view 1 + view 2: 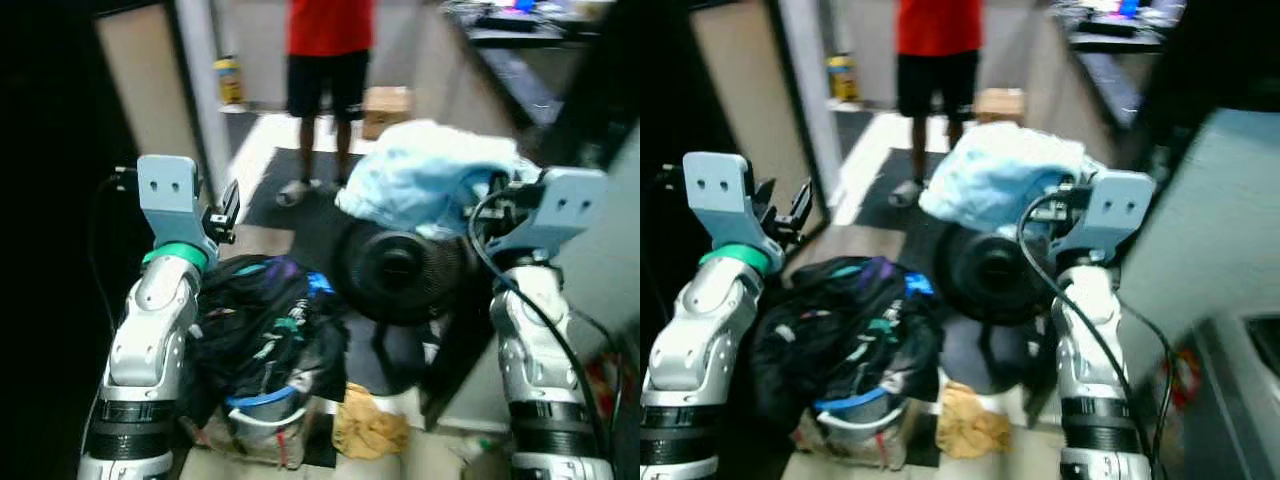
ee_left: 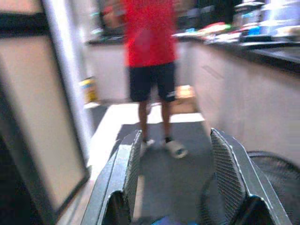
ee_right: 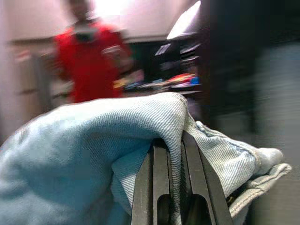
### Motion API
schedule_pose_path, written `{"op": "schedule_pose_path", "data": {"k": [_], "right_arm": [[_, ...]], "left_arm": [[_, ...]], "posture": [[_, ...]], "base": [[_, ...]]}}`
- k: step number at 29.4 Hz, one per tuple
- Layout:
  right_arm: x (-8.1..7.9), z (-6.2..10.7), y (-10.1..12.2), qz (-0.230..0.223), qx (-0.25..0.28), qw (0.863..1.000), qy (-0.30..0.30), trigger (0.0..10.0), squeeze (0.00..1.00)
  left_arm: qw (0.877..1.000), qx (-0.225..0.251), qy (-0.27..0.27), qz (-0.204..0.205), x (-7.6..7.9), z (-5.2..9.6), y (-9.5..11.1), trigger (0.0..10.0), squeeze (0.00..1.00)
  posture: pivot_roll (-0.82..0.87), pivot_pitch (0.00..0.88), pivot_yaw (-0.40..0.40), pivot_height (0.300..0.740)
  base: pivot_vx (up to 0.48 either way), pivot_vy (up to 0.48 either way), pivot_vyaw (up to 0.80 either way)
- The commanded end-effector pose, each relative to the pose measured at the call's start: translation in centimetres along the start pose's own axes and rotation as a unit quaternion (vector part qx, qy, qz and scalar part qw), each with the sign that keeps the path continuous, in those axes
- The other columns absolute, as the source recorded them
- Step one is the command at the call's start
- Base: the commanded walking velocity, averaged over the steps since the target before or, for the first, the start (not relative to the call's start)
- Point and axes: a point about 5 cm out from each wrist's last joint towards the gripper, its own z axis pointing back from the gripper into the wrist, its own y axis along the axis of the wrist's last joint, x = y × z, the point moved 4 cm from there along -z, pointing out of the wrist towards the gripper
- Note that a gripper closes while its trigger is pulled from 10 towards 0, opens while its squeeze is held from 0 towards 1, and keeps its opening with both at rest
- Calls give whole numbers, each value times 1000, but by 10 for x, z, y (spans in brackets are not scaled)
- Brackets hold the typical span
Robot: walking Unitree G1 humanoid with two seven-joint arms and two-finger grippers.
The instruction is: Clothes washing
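R tool (image 3: 174,187) pinches bunched denim garment (image 1: 425,175).

A heaped laundry basket (image 1: 262,340) and a black fan (image 1: 400,270) crowd the floor just ahead. Beyond them, a person (image 1: 325,90) stands on the open dark mat (image 1: 300,185), between wall and counter (image 1: 520,70).

The garment (image 1: 425,175) is pale blue denim, pinched between black fingers (image 3: 161,187). The heap of clothes (image 1: 265,320) is mostly black with teal, purple and blue patches; beside it lies a mustard-yellow cloth (image 1: 368,425) and a black fan (image 1: 400,270). A person (image 1: 328,60) wears a red shirt, black shorts.
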Motion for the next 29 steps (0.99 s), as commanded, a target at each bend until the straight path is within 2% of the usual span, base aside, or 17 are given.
{"op": "schedule_pose_path", "data": {"k": [1, 6, 10, 13, 29], "right_arm": [[5, -10, 24, -28, 43, 999, -17, 10000, 0], [3, -13, 33, -41, 59, 997, -20, 10000, 0], [-5, -14, 45, -63, 80, 995, -13, 10000, 0], [-8, -14, 48, -75, 84, 994, -10, 10000, 0], [-21, -13, 49, -99, 82, 992, 6, 10000, 0]], "left_arm": [[1000, 25, -2, -2, -5, -6, 18, 10000, 0], [999, 50, -4, -3, -10, -11, 36, 10000, 0], [995, 97, -18, 12, -12, -15, 71, 10000, 0], [994, 105, -23, 16, -11, -17, 78, 10000, 0], [994, 97, -32, 36, -6, -19, 77, 10000, 0]], "posture": [[29, 0, 77, 740], [36, 0, 83, 740], [44, 0, 93, 740], [49, 0, 96, 740], [48, 0, 94, 740]], "base": [[0, 0, -800], [0, 0, -800], [0, 0, -800], [0, 0, -800], [0, 0, -800]]}}
